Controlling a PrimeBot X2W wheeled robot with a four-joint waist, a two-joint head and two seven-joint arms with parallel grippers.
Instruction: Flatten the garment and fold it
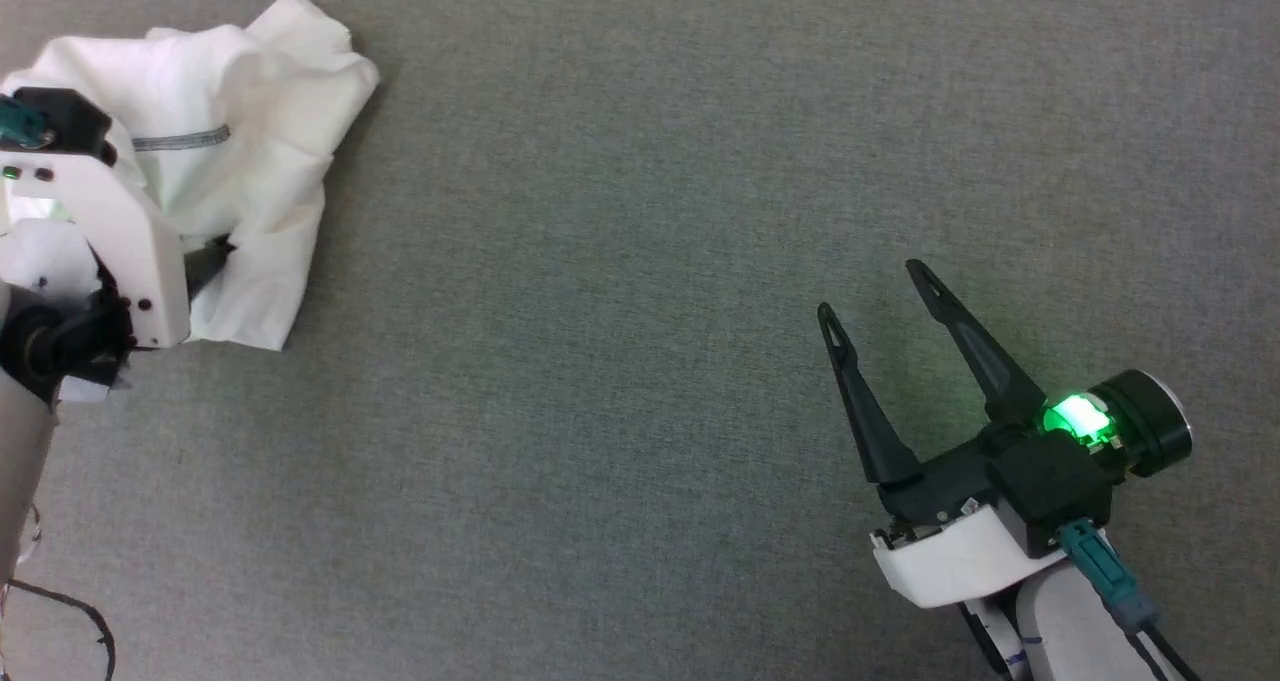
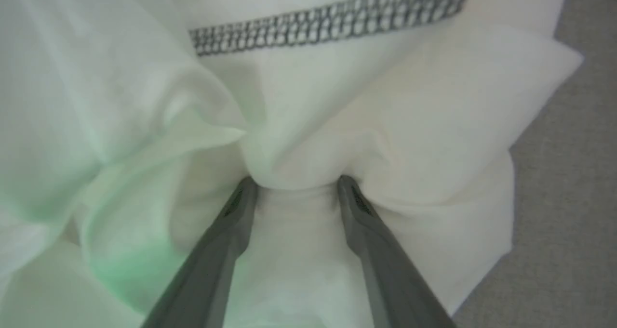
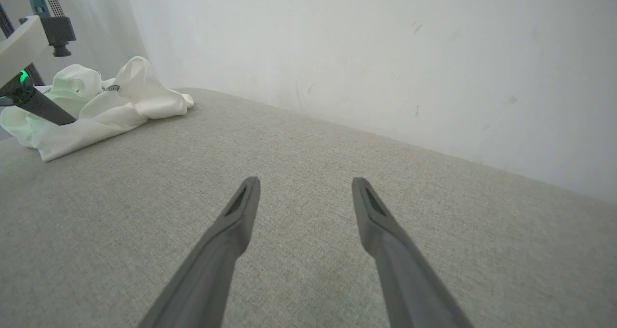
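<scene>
The garment [image 1: 265, 151] is a crumpled white heap at the far left of the grey surface, a dark grey stitched seam [image 1: 181, 140] showing on top. My left gripper [image 1: 212, 259] reaches down into the heap from its near side. In the left wrist view its jaws [image 2: 296, 183] stand apart and press into the garment [image 2: 409, 106], with a bunched fold of cloth between the tips, below the seam [image 2: 332, 22]. My right gripper [image 1: 872, 289] is open and empty over bare surface at the lower right, far from the garment [image 3: 120, 101].
A grey woven surface [image 1: 620, 291] spreads between the two arms. A white wall [image 3: 385, 53] rises behind its far edge. A dark cable [image 1: 75, 611] hangs at the lower left by my left forearm.
</scene>
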